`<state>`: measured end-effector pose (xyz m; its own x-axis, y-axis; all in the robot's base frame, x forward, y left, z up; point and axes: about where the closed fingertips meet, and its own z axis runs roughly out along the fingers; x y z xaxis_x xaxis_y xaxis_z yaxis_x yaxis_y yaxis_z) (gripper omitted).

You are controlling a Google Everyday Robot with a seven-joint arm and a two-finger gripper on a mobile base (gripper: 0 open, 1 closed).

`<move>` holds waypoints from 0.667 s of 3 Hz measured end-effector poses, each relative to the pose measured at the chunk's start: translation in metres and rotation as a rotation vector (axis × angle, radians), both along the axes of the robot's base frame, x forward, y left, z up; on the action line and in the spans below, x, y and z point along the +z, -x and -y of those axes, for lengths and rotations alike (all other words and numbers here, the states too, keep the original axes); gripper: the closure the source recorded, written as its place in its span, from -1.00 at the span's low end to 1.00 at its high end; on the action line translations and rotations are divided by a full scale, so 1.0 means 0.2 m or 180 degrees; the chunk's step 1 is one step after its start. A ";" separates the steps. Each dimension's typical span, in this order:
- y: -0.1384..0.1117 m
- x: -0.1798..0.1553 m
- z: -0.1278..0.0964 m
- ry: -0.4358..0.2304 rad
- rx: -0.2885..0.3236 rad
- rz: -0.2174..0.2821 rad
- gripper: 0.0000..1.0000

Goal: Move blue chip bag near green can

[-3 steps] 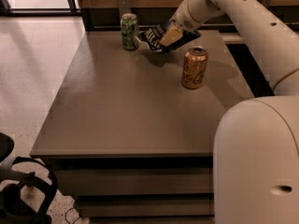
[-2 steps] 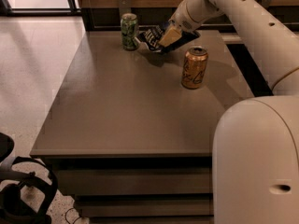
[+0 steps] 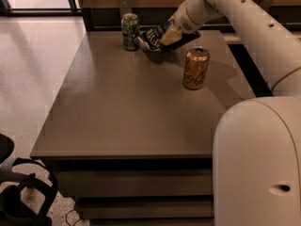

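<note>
From my one camera, a good deal is covered. The gripper [image 3: 165, 36] sits over the middle of the blue chip bag [image 3: 153, 36], so I see only the bag's left part and a dark strip of it to the right of the tan finger. I make out white lettering on it but cannot read it. The arm [image 3: 244, 18] is cut off by the top edge. The robot's white body [image 3: 256, 164] fills the lower right corner and hides the near right corner of the desk [image 3: 127, 107]. At the lower left, a black object [image 3: 21, 194] on the floor is cut off by the frame, and I cannot tell what it is.

I count two cans, one bag, one arm and one gripper. The green can [image 3: 130, 30] stands upright at the far left of the desk. The gold can [image 3: 195, 68] stands upright well to its right and nearer to me.

The arm comes in from the upper right, slopes down and left across the far edge of the desk, and ends at the gripper between the two cans, closer to the green one. The jaws are opening at the bag, which is tilted with its left end just beside the green can. I cannot tell whether it touches the can or the desk. A shadow lies on the desk under it.
</note>
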<state>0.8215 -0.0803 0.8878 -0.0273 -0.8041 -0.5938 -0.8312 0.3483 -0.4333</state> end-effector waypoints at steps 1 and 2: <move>0.00 -0.02 -0.01 0.0001 0.0009 -0.0014 -1.00; 0.00 -0.02 -0.01 0.0001 0.0010 -0.0014 -1.00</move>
